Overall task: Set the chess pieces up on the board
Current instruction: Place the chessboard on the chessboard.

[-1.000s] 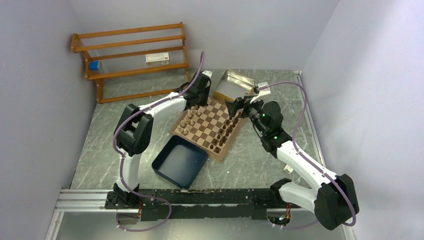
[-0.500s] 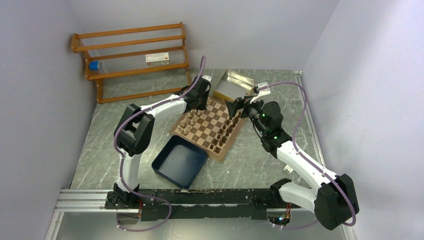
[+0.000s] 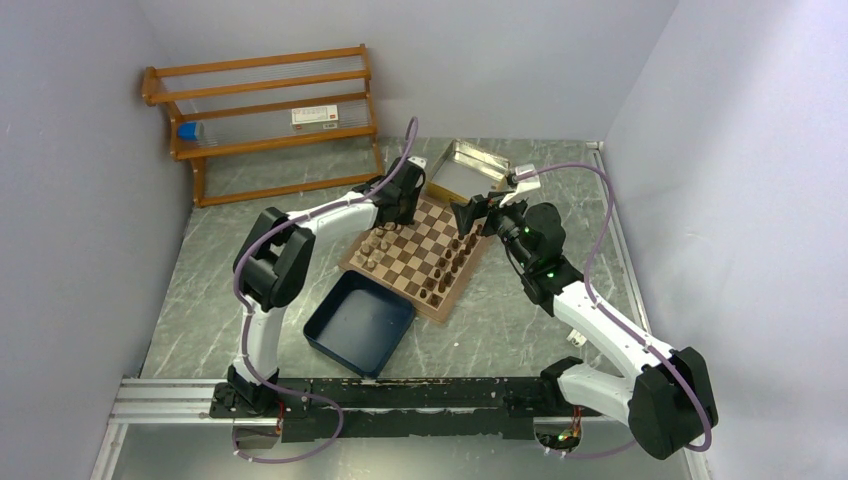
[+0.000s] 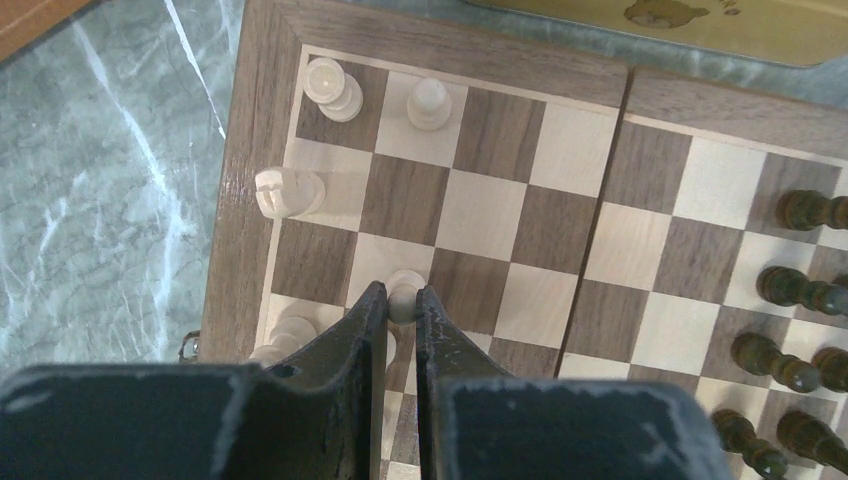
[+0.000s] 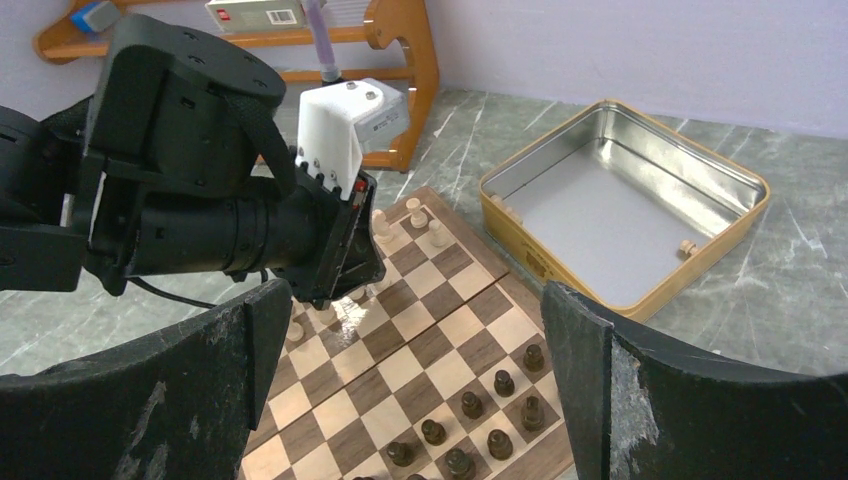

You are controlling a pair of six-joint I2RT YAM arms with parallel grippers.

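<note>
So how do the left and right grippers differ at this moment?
The left gripper is shut on a light piece; the right gripper stands wide open, holding nothing. The left gripper is low among the light pieces; the right gripper hangs by the dark pieces. Both are black-fingered and at the board.

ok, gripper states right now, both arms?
Left gripper: closed on a light chess piece.
Right gripper: open, holding nothing.

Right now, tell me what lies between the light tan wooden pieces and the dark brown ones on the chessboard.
Only bare squares of the checkered wooden chessboard and its fold seam; left wrist view.
</note>
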